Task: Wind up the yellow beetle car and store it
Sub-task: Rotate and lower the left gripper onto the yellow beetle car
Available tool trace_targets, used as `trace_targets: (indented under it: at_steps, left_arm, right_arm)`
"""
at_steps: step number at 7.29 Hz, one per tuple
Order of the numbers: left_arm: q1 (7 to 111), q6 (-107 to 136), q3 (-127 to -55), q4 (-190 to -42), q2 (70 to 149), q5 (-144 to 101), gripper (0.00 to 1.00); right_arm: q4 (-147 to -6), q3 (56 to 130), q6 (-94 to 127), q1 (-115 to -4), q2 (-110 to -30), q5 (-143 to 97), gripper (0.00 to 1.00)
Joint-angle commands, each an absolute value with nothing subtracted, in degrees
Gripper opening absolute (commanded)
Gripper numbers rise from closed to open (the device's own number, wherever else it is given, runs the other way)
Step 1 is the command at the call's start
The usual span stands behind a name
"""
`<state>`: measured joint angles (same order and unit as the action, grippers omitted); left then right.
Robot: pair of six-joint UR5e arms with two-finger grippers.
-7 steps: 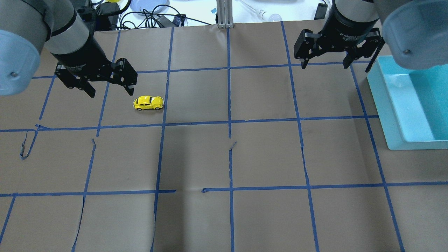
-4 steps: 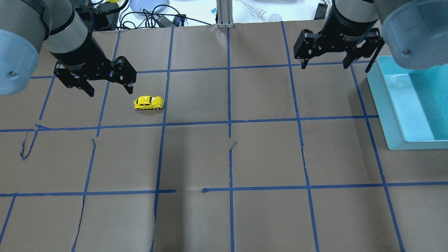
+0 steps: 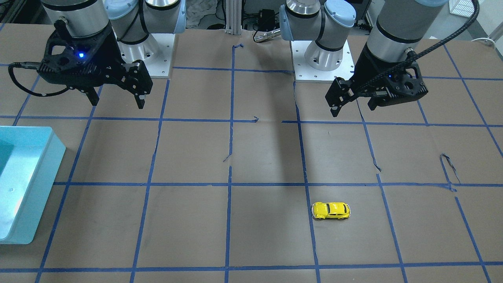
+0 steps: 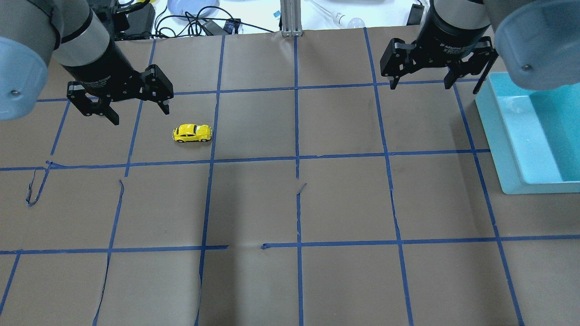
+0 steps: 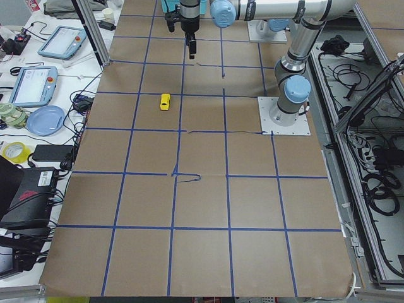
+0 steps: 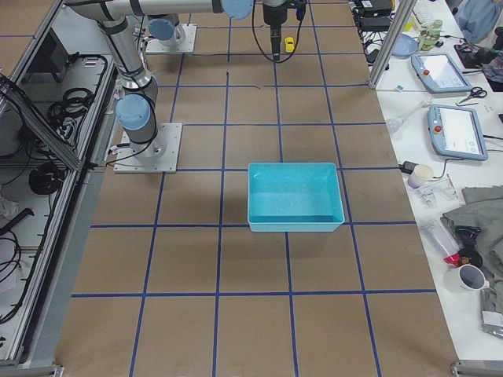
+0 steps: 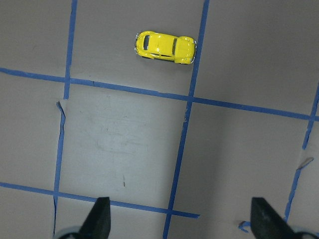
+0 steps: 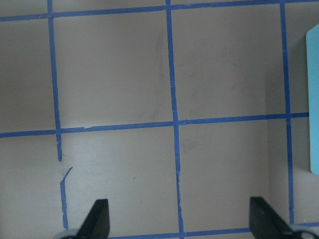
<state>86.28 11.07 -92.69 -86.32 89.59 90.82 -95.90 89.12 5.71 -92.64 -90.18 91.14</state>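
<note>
Here the yellow beetle car (image 4: 192, 133) rests well apart from the teal bin (image 4: 503, 136).

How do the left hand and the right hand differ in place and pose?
The left hand hangs close to the yellow beetle car; the right hand hangs beside the teal bin. In the overhead view the left hand is turned slightly aslant, while the right hand lies level. Both are open and empty.

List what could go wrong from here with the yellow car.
The yellow beetle car is small, glossy and on wheels: the open left gripper could nudge it rolling instead of gripping it. The teal bin sits across the table, so a long carry or handover could drop it.
</note>
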Motion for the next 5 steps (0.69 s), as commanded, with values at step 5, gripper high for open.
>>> trace_targets:
  at_steps: [5]
  left_arm:
    - [84.7,49.9,-93.3,-77.5,95.8,90.0,1.0]
  right_arm:
    - [-95.9,89.0,5.7,-92.6,-90.2,91.1,1.0]
